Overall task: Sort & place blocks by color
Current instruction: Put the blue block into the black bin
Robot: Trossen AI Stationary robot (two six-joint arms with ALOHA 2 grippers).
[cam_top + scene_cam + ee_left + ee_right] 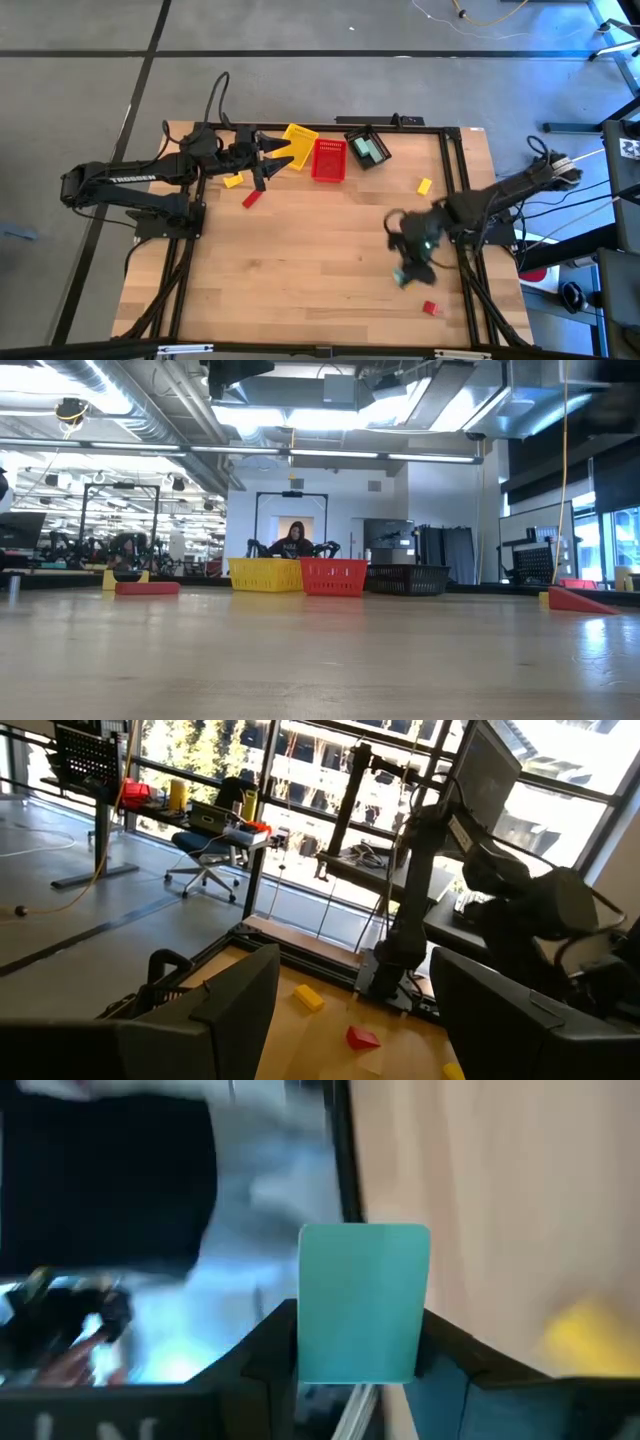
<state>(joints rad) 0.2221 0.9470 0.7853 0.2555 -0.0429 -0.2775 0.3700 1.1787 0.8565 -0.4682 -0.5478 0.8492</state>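
Note:
My right gripper (408,268) hovers over the table's near right part, shut on a teal block (365,1300). My left gripper (272,163) stands open and level at the far left, beside the yellow basket (298,142), with nothing between its fingers. A yellow block (233,180) and a red block (251,198) lie flat on the table below it. Another yellow block (424,186) lies toward the far right, and a red block (430,308) near the front right. A red basket (328,160) and a black basket (367,147) stand at the far edge. My right gripper pinches the teal block by its two opposite long sides (305,1350) between the two fingers (455,1365). The block's free end sticks out past the fingertips. The fingers slant downward, and the block (401,277) appears lifted clear of the table.
The three baskets stand side by side at the far edge (333,576). The black one holds teal pieces (372,150). Bare wood spreads over the table's middle and near left. A dark frame rail (462,200) runs along the right edge by my right arm.

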